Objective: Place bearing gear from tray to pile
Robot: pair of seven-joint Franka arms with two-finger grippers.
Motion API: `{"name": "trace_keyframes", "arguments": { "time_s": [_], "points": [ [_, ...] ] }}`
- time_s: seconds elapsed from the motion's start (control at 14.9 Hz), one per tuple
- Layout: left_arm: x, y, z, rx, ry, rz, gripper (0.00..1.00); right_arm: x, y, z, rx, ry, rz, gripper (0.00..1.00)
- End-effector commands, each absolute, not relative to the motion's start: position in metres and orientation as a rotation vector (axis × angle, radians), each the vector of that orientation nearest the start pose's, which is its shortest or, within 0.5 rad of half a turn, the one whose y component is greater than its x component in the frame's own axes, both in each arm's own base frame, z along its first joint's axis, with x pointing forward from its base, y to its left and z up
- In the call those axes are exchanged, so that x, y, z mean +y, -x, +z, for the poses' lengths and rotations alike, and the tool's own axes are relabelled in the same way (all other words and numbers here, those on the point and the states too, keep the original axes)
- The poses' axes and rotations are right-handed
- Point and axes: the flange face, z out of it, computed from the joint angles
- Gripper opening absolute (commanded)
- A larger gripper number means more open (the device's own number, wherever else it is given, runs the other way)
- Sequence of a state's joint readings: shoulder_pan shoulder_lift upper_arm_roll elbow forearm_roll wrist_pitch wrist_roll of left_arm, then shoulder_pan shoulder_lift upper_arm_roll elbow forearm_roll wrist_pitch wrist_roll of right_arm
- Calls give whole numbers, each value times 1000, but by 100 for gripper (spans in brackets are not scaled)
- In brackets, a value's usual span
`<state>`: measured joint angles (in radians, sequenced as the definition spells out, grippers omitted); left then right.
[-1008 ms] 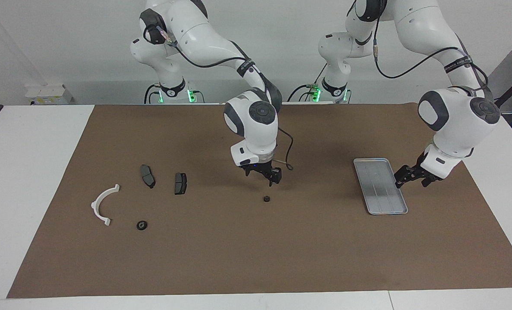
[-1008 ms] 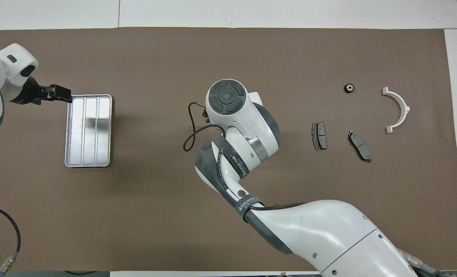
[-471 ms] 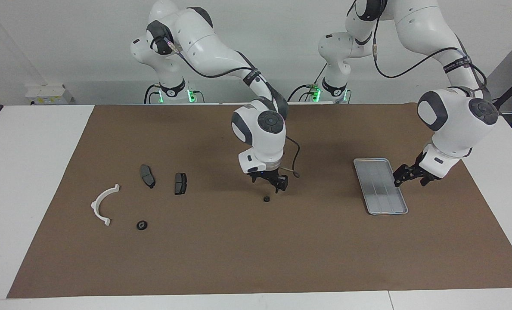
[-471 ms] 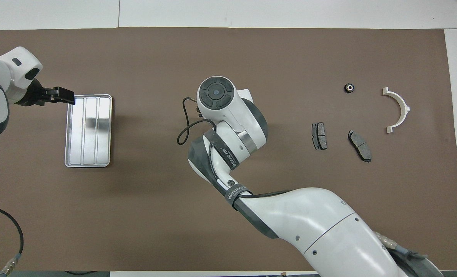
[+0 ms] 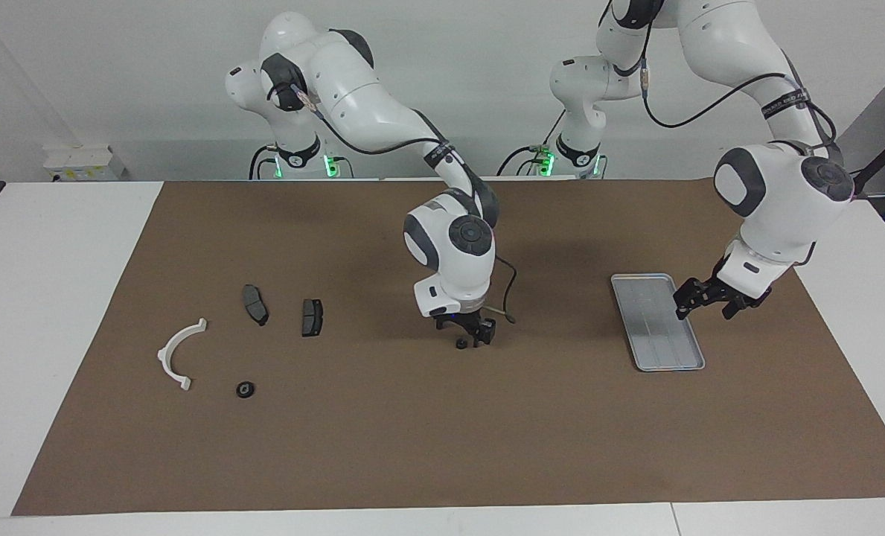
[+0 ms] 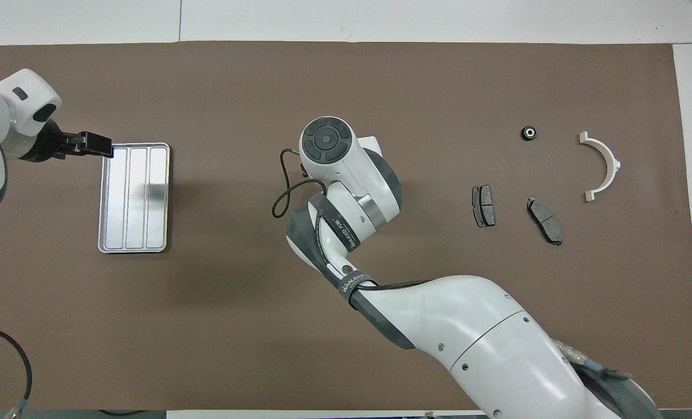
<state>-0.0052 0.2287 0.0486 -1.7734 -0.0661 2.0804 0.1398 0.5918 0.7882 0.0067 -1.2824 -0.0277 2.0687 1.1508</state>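
Observation:
A small black bearing gear (image 5: 460, 343) lies on the brown mat near the table's middle. My right gripper (image 5: 469, 339) is down at the mat, open, with its fingertips at the gear. In the overhead view the right hand hides both. The silver ridged tray (image 5: 658, 321) is empty; it also shows in the overhead view (image 6: 133, 198). My left gripper (image 5: 704, 311) hangs open over the tray's corner at the left arm's end (image 6: 102, 151). The pile holds a white half-ring bracket (image 5: 178, 353), two dark brake pads (image 5: 254, 304) (image 5: 312, 316) and a second black gear (image 5: 245, 388).
The brown mat (image 5: 442, 447) covers most of the white table. A black cable loop (image 6: 287, 195) hangs from the right wrist. The pile parts show in the overhead view at the right arm's end: bracket (image 6: 603, 166), pads (image 6: 483, 205) (image 6: 545, 220), gear (image 6: 529, 132).
My right gripper has come down and shifted toward the left arm's end, from above the mat to the gear. The left gripper has barely moved. The gear has not moved.

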Motion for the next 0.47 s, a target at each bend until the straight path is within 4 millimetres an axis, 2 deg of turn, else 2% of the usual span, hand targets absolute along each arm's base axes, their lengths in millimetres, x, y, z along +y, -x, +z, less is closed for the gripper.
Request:
{"name": "trace_keyframes", "arguments": {
  "time_s": [0.0, 0.13, 0.2, 0.27, 0.4],
  "points": [
    [23, -582, 460, 114, 3206, -106, 100, 420, -624, 275, 875, 3034, -63, 74],
    [25, -552, 471, 109, 3211, -114, 100, 417, -626, 275, 882, 3030, -63, 48],
    [27, -538, 478, 102, 3211, -141, 100, 416, -627, 275, 882, 3030, -63, 40],
    [28, -533, 484, 93, 3213, -147, 100, 416, -627, 275, 882, 3030, -63, 32],
    [28, -529, 506, 77, 3210, -205, 100, 415, -628, 275, 886, 3026, -66, 27]
  ]
}}
